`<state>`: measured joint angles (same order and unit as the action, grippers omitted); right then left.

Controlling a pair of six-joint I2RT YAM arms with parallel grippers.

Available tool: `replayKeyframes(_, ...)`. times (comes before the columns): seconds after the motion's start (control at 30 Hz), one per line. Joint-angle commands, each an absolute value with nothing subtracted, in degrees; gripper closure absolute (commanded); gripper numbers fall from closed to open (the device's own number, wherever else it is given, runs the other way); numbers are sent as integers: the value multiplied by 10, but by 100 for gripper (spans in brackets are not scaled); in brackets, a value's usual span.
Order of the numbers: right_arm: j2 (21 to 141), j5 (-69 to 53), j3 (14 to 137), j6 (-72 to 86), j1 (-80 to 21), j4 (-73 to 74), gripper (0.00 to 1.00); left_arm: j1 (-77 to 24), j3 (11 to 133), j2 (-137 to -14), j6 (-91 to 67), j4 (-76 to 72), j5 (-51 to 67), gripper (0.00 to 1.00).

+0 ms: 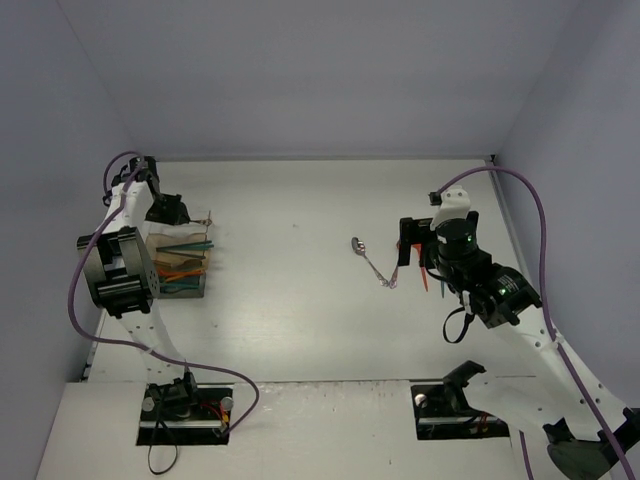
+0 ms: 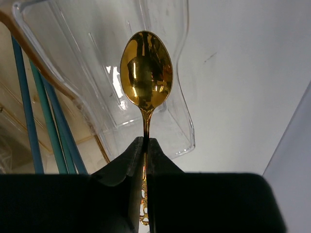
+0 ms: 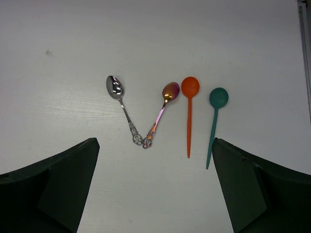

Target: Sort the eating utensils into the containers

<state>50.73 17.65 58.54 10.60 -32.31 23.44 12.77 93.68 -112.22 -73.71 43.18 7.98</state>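
My left gripper (image 2: 146,145) is shut on the handle of a gold spoon (image 2: 146,70), with the bowl pointing away over the clear container (image 2: 97,58). In the top view the left gripper (image 1: 170,212) hangs over the far end of that container (image 1: 185,262) at the left. Teal and orange utensils (image 2: 48,121) lie inside it. My right gripper (image 3: 154,145) stands open above a silver spoon (image 3: 115,88), a purple iridescent spoon (image 3: 170,90), an orange spoon (image 3: 190,87) and a teal spoon (image 3: 218,97), touching none of them.
In the top view the silver spoon (image 1: 357,245) lies mid-table, just left of the right gripper (image 1: 415,255). Grey walls close in the table on the left, back and right. The table's right edge (image 3: 303,58) runs close to the teal spoon.
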Motion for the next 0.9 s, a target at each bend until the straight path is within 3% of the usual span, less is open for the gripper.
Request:
replayKeyframes(0.0,516,197,590,100,-322,207,0,141,969,-1116,-733,425,91,97)
replayKeyframes(0.5,533,177,587,104,-321,208,0,131,991,-1067,-652,424,68,50)
replayKeyframes(0.7,581,118,590,106,-318,208,0,30,992,-974,-497,419,-12,28)
replayKeyframes(0.87,640,57,594,136,-314,207,1,-72,919,-872,-376,383,-64,20)
